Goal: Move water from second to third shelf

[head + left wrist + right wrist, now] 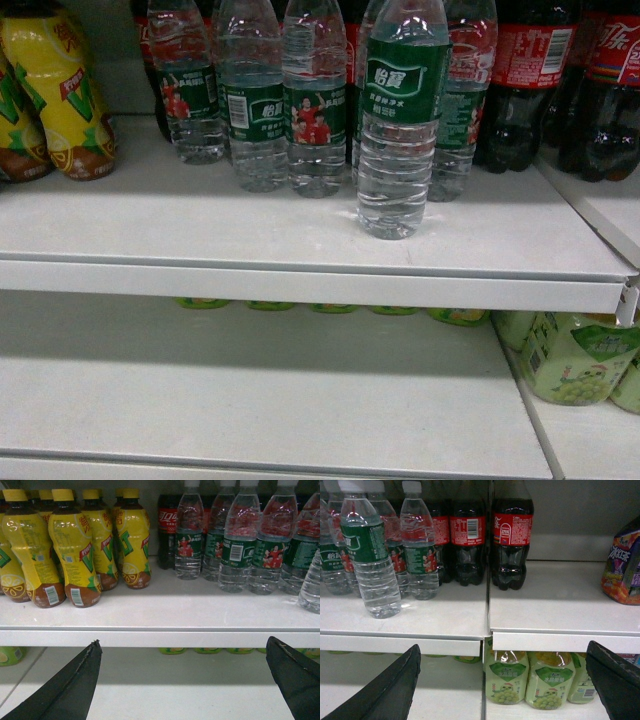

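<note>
From my remote station, the head camera looks onto a white upper shelf (300,255). At its far left stand yellow drink bottles (60,90); right of them a row of green-labelled water bottles (255,105) lines the back. The water (400,120), a clear ribbed bottle with a dark green label, stands upright ahead of that row, near the shelf's front edge and apart from its neighbours. Right of it, dark cola bottles (530,85) with red labels fill the back corner. Below the shelf, a lower white shelf (260,400) runs beneath, with pale green drink bottles (575,355) at its right end.

Neither arm shows in the head view. My left gripper (182,675) sits in front of the shelf edge, its two dark fingers (75,685) spread wide, nothing between them. My right gripper (502,680) is likewise spread wide and holding nothing, its fingers (395,690) low before the shelf lip, with the water (372,555) standing above and left of it on the shelf.
</note>
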Tool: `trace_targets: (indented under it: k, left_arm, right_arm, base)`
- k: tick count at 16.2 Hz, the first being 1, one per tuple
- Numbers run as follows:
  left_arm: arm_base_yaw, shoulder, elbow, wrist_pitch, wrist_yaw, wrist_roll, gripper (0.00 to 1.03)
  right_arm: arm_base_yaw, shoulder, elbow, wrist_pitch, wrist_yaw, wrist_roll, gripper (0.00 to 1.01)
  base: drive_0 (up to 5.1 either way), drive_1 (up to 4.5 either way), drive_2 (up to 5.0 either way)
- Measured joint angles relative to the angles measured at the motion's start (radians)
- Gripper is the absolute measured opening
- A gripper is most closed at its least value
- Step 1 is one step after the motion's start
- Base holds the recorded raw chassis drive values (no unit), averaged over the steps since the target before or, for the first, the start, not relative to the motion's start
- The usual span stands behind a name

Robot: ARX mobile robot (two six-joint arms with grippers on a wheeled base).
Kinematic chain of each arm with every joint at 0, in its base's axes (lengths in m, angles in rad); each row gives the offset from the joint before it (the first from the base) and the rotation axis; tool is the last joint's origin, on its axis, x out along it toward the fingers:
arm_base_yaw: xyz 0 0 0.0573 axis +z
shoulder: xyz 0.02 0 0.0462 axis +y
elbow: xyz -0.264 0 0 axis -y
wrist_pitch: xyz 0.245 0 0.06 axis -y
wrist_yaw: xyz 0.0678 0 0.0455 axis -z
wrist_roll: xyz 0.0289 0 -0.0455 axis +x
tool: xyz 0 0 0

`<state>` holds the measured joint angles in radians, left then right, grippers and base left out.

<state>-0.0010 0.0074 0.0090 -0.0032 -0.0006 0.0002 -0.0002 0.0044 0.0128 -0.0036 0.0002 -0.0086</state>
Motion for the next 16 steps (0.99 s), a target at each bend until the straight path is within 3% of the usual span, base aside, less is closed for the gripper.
trace_targets:
  k: [16]
  left_arm:
    - [0.0, 0.0, 0.0, 0.0, 0.0, 0.0, 0.98]
  right_arm:
    - [0.0, 0.0, 0.0, 0.0, 0.0, 0.0, 0.98]
  base:
    - [0.0, 0.0, 0.0]
